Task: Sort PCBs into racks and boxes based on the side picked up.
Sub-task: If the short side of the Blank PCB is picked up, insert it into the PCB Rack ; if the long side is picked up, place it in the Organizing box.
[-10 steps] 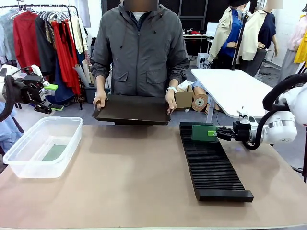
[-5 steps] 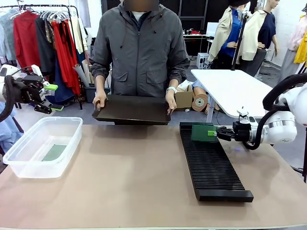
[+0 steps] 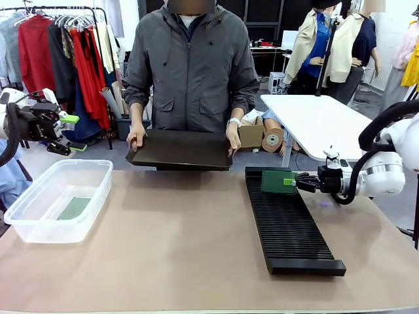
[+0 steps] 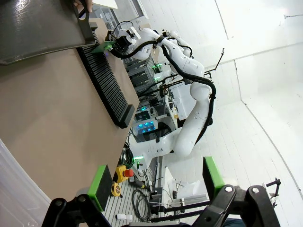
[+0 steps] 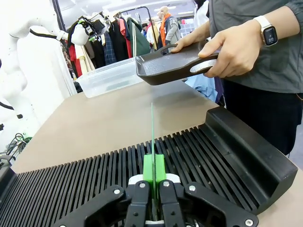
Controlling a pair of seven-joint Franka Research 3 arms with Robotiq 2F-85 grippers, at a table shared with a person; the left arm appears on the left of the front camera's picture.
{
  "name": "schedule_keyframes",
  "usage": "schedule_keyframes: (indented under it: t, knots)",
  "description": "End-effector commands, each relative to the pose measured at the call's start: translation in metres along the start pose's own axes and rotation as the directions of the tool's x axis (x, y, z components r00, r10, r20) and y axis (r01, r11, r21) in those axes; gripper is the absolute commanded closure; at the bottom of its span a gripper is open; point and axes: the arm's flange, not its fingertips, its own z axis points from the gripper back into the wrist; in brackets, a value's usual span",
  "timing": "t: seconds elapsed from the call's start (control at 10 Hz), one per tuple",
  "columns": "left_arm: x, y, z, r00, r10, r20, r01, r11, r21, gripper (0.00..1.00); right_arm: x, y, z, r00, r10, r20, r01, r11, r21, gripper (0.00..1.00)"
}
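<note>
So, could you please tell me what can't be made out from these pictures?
- Front view: whether the PCB held by the right pincer has entered a slot of the rack; too small to tell.
- Right wrist view: that PCB's faces; it shows edge-on.
- Front view: the tray top; the shallow angle hides any contents.
- Front view: the speckle on the board in the box; too small and blurred by the wall.

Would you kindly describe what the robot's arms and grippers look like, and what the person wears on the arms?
Both robot arms are glossy white with rounded joints and black cables looping alongside. The left gripper and right gripper are black, bolted linkages with bright green pads. The person's arms are in grey jacket sleeves, with a white-strapped smartwatch on one wrist.
</note>
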Motion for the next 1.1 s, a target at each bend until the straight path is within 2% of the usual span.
schedule_keyframes:
  t: [0.0,1.0]
  knots:
    - [-0.001,-0.003,0.001,1.0,0.004,-0.002,-0.004,1.0,0.008,0.0,0.0,0.0,0.0,1.0,0.0,0.0,0.0,1.0,0.0,1.0]
    - [-0.001,-0.003,0.001,1.0,0.004,-0.002,-0.004,1.0,0.008,0.0,0.01,-0.01,-0.013,0.997,0.026,-0.077,-0.025,1.0,0.005,1.0]
